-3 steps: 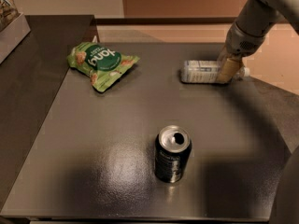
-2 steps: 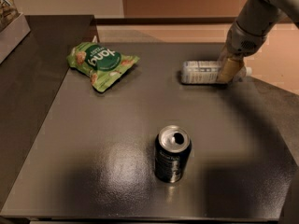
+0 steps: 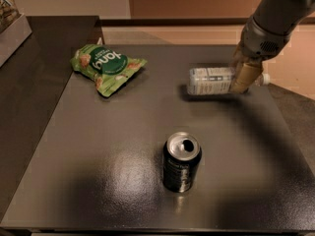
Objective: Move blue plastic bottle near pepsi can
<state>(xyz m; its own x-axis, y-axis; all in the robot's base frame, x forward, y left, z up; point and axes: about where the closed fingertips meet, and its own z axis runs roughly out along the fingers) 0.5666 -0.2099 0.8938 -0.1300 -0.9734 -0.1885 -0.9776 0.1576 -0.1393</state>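
The gripper point(image 3: 244, 77) is near the far right corner of the bench point(image 3: 88, 151), clenched on the blue plastic bottle point(image 3: 210, 80) close to its white cap. The bottle is held on its side just above the bench near the far edge, and the small print on its pale label cannot be read. The pepsi can point(image 3: 181, 162) stands upright well apart, towards the near edge, its pale print also unreadable, and a green snack bag point(image 3: 106, 68) with upside-down white letters lies near the far left corner.
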